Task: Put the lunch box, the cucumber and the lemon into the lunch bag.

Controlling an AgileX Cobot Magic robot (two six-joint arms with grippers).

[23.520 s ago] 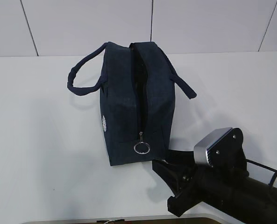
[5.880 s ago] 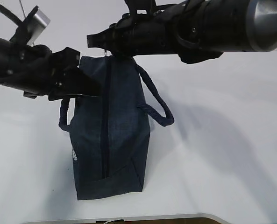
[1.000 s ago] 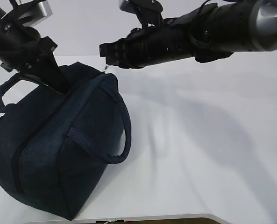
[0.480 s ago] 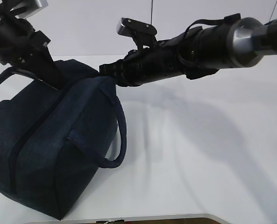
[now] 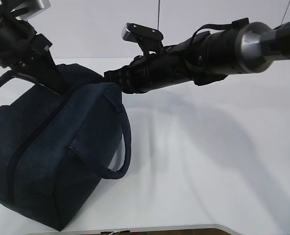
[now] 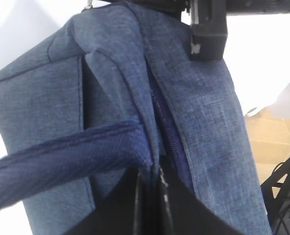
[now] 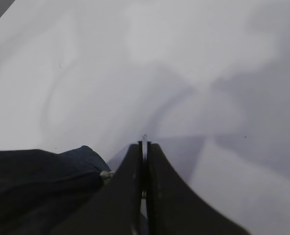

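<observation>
Since half a second ago we have barely shifted: the lunch bag (image 5: 52, 156) sits at 8 o'clock on the white desk (image 5: 208, 161) before a pale wall, our left hand (image 5: 49, 81) clenched on its fabric, our right hand (image 5: 110, 76) clenched on a thin metal piece, apparently the zipper pull, which may slip or tip the bag.
</observation>
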